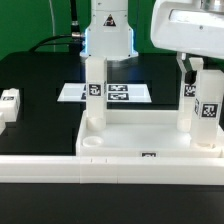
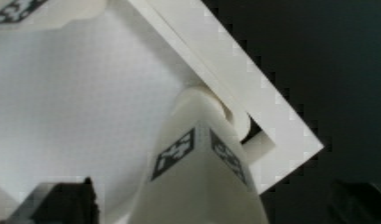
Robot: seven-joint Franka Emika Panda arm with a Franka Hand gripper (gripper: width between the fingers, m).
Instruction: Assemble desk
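Desk top (image 1: 150,135) on table (image 1: 40,70), left leg (image 1: 94,95) upright at its far corner on exterior view's left, right leg (image 1: 207,105) upright at exterior view's right, tool (image 1: 192,68) just above right leg, fingers apart, gripping nothing

A loose leg (image 1: 9,102) at the table's (image 1: 40,72) edge was cut off on the exterior view's left. A standing leg (image 1: 93,88) hid part of the marker board (image 1: 125,93). My blurry wrist view showed both fingertips (image 2: 62,203), so I could judge the gripper (image 1: 190,67) open.
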